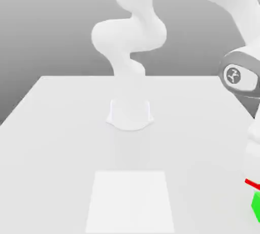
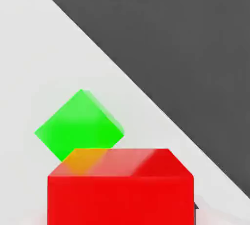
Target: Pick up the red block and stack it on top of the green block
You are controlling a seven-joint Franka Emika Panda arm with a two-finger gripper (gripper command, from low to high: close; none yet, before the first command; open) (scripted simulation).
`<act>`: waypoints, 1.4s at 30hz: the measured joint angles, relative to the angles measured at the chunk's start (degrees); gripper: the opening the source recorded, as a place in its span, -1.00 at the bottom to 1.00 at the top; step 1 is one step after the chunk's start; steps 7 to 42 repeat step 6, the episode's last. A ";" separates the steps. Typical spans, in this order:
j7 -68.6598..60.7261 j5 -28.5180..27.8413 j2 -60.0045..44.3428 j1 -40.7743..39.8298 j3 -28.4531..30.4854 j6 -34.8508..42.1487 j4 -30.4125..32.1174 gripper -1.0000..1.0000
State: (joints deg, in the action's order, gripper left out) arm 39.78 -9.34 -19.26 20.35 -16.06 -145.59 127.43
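Red block (image 2: 120, 190) sits close under the hand camera, and the gripper is closed on it; you see it there with the green block (image 2: 78, 125) lower down on the white table (image 2: 29, 63), its near corner covered by the red one. In the exterior view, look to the exterior view's right edge: a thin red sliver (image 1: 252, 184) shows just above a green corner (image 1: 256, 206), both cut off by the frame. Nothing else lies near them; a paler rectangle (image 1: 129, 200) marks the tabletop (image 1: 61, 126) in front of the arm's base (image 1: 130, 113). Your arm (image 1: 133, 35) rises from that base, bends over, and comes down at the right edge. Whether the two blocks touch, you cannot tell.
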 joint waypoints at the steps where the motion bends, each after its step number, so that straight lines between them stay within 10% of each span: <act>1: 0.59 -0.88 -1.90 0.62 0.53 -1.55 -0.32 -1.00; 2: 1.23 -1.81 -3.89 1.27 1.22 -3.27 -0.55 -1.00; 3: 1.69 -2.48 -5.28 1.70 1.71 -4.48 -0.68 1.00; 42: 1.69 -2.48 -5.28 1.70 1.71 -4.48 -0.68 1.00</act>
